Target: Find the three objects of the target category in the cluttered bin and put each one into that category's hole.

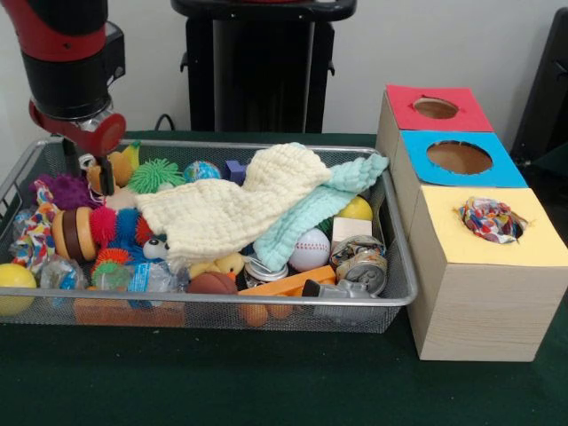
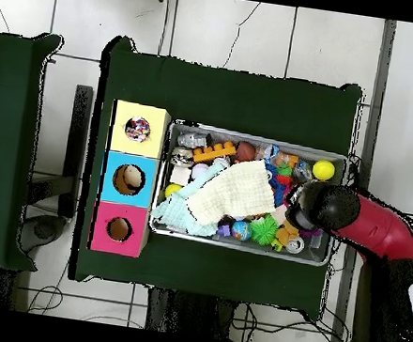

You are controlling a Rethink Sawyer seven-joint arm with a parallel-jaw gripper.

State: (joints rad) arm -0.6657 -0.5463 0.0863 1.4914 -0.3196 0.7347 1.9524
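Cloths: we see the cream waffle-knit cloth (image 1: 235, 206) draped over the clutter in the middle of the cluttered bin (image 1: 404, 282); the mint-green waffle-knit cloth (image 1: 324, 209) lies beside and partly under it, its end reaching the bin's rim on the side towards the boxes; a white dotted cloth (image 1: 491, 219) lies at the bin's end away from the boxes; another sits bunched in the hole (image 1: 519, 224) of the yellow-topped box, part of it still above the opening
Progress: we judge one of four cloths nearly delivered, though not fully pushed down; three remain in the bin, all on top of the pile and easy to reach
End effector: the end effector (image 1: 89, 173) hangs low at the bin's end away from the boxes, close to the cream cloth and well apart from the mint-green one; we cannot tell how its tip is set, and nothing shows in its hold
Other boxes: the blue-topped box (image 1: 461, 158) and the red-topped box (image 1: 435, 107) show bare holes
Clutter: a baseball (image 1: 310, 249), a green spiky ball (image 1: 155, 175), a yellow ball (image 1: 13, 286) and crushed cans (image 1: 359, 262) crowd the mesh
Bench: the bench (image 1: 266, 382) wears dark green cloth; bin and boxes stand side by side on it
Room: a pale wall stands behind the black pedestal (image 1: 262, 67); from above, we see white floor tiles (image 2: 267, 35) with trailing cables
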